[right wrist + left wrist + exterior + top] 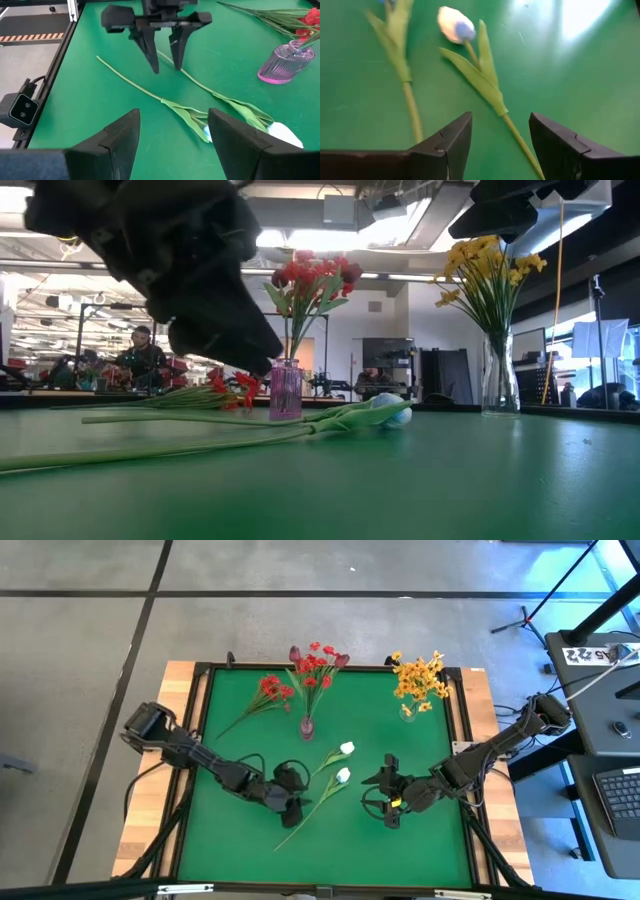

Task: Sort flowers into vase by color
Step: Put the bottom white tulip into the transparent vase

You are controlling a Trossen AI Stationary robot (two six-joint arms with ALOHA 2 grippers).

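Two white buds on long green stems lie flat mid-table (343, 775) (347, 748). My left gripper (290, 798) is open and lowered over them. Its fingers stand on either side of one bud's stem (517, 140) without touching it, as the left wrist view also shows (166, 67). That bud (456, 25) lies ahead of the fingers. My right gripper (385, 802) hovers open to the right of the buds (282, 134). A red spray (268, 692) lies on the table. The pink vase (306, 727) holds red sprays and maroon buds. The clear vase (407, 712) holds yellow sprays.
The second white bud's stem (412, 112) runs just beside my left gripper's other finger. The two vases stand toward the far edge, the pink one (285, 390) left of the clear one (497, 385). Bare green mat (330, 855) lies along the near edge.
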